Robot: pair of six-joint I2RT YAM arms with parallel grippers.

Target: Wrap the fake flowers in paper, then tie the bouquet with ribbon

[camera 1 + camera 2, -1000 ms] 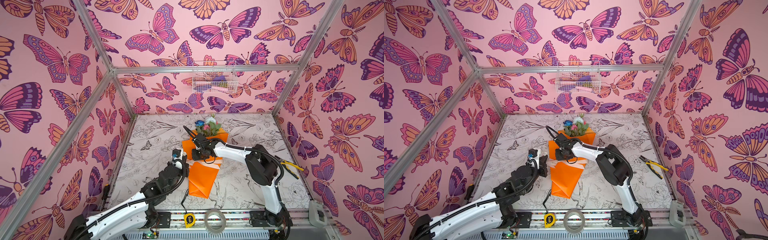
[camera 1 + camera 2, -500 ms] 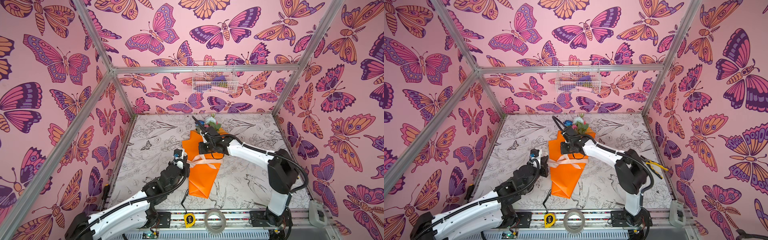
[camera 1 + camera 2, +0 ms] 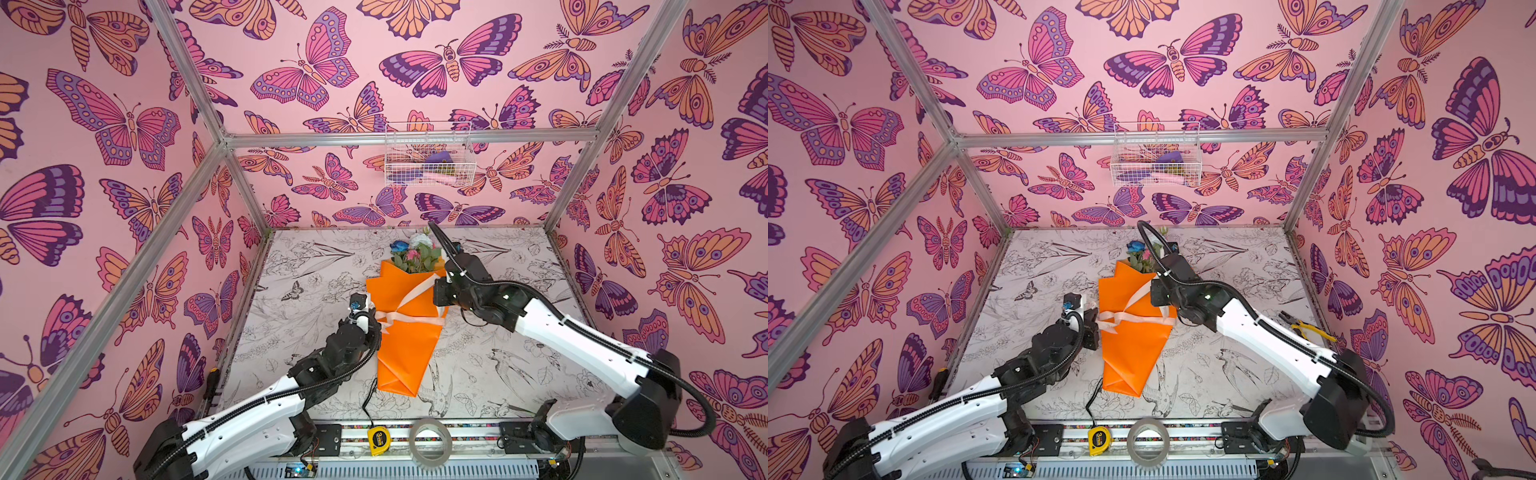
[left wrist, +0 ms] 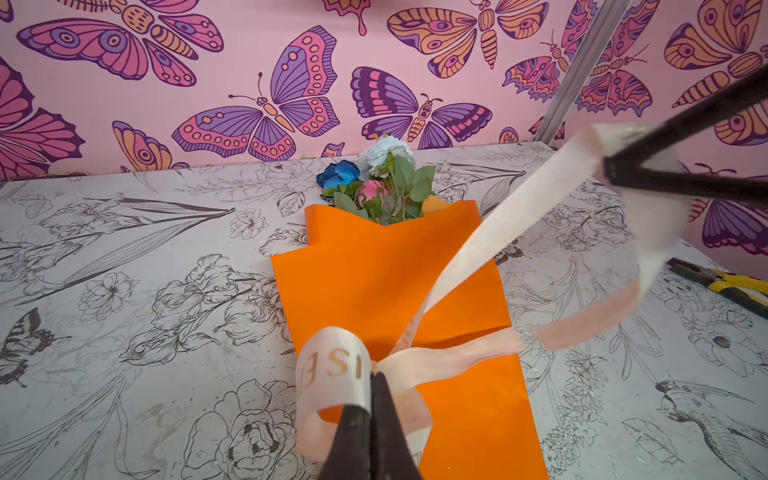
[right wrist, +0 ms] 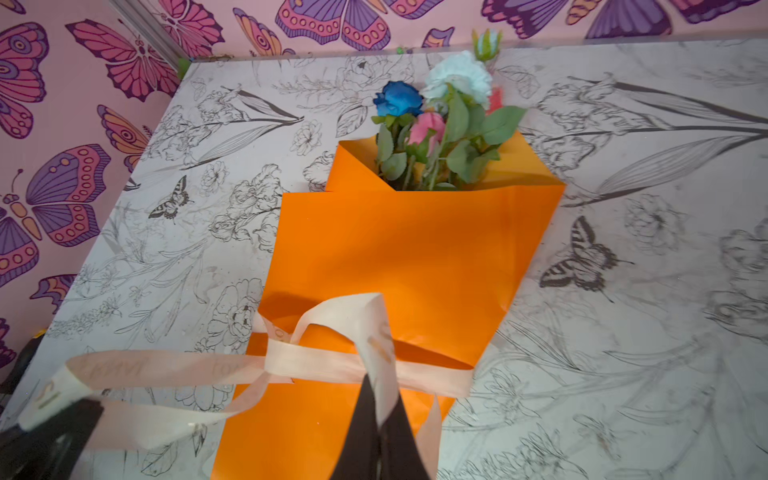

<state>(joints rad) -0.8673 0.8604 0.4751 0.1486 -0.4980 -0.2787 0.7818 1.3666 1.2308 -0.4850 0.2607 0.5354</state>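
Orange glossy paper is being seen as the wrap of the bouquet of fake flowers (image 3: 405,336) (blue, white and pink blooms with green leaves), which is being borne flat near the middle of the white counter printed with line-drawn flowers (image 3: 307,286), with its blooms pointed at the back wall. The wrap's middle is being circled by a cream printed ribbon (image 3: 415,319), crossed in a loose knot close to the paper's left edge. A loop of this ribbon is being pinched by the left tool (image 3: 374,321), its jaws pressed together on it just beside that edge. Another strand is being drawn straight and slantwise across the paper up to the right tool (image 3: 435,286), which is being held over the wrap's right edge below the blooms, with its jaws clamped on the ribbon. A yellow tape measure (image 3: 378,439) and a roll of clear tape (image 3: 430,441) are being carried by the front rail, well apart from the bouquet.
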